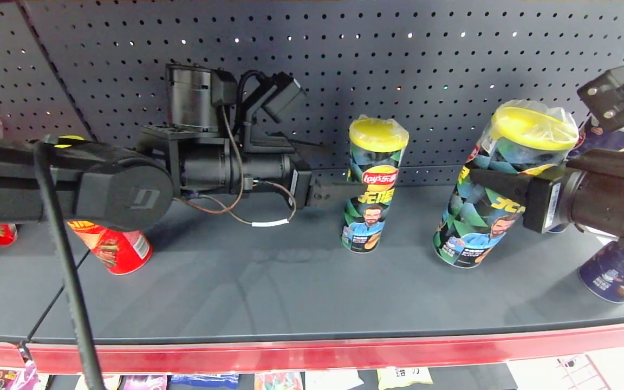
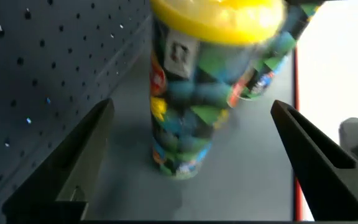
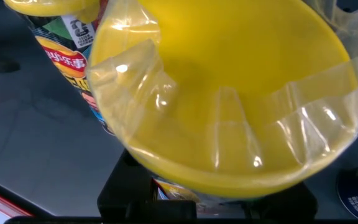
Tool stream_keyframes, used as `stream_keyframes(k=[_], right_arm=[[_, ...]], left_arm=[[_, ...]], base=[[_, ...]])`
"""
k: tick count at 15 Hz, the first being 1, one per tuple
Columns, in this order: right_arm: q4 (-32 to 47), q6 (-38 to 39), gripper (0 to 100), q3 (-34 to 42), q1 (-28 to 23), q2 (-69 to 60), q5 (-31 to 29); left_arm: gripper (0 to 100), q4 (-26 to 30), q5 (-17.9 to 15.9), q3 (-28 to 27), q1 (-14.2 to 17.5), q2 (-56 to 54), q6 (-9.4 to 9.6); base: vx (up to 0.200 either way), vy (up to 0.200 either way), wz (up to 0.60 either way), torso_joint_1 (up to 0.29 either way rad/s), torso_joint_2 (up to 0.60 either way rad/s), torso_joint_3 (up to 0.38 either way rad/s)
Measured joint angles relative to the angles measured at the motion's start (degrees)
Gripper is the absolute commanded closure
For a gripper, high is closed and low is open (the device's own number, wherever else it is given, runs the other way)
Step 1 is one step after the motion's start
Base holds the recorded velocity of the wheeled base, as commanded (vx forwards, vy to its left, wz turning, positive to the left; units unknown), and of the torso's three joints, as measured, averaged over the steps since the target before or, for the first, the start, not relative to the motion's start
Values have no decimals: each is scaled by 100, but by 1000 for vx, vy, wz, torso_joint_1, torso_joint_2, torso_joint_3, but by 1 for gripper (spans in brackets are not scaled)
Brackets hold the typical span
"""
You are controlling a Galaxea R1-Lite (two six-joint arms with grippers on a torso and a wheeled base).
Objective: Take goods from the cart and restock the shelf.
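Note:
A green-and-black chip can (image 1: pixel 372 189) with a yellow lid stands upright on the grey shelf (image 1: pixel 268 281). My left gripper (image 1: pixel 351 190) is at its left side and open. In the left wrist view that can (image 2: pixel 194 112) stands between and just beyond the spread fingers (image 2: pixel 89 155). A second, similar can (image 1: pixel 493 189), lid wrapped in clear film, leans to the right with its base at the shelf board. My right gripper (image 1: pixel 488 183) is shut on its middle. In the right wrist view its yellow lid (image 3: pixel 229 93) is close up, and the first can (image 3: pixel 67 43) stands behind it.
A red can (image 1: pixel 114 248) stands at the shelf's left behind my left arm. Dark blue cans (image 1: pixel 612 271) stand at the far right near my right arm. The pegboard back wall (image 1: pixel 426 59) is close behind the cans. A red front edge (image 1: pixel 312 352) bounds the shelf.

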Motion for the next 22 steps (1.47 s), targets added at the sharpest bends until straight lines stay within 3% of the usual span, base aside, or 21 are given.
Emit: stream_keyframes(k=[15,16,22], right_arm=[[0,0,100,-9,-57,-5,-1],[0,0,100,-9,-55,-7,-1],[0,2,100,9,-72,-18,-1]], left_arm=[[0,-10,268,-1057,-457,816,-2],[100,-32,273,-1089,-479,868,-2],[100,-201,279,-1034,-592,992,104]], base=[[0,0,0,0,0,0],[0,0,0,0,0,0],[0,0,0,0,0,0]])
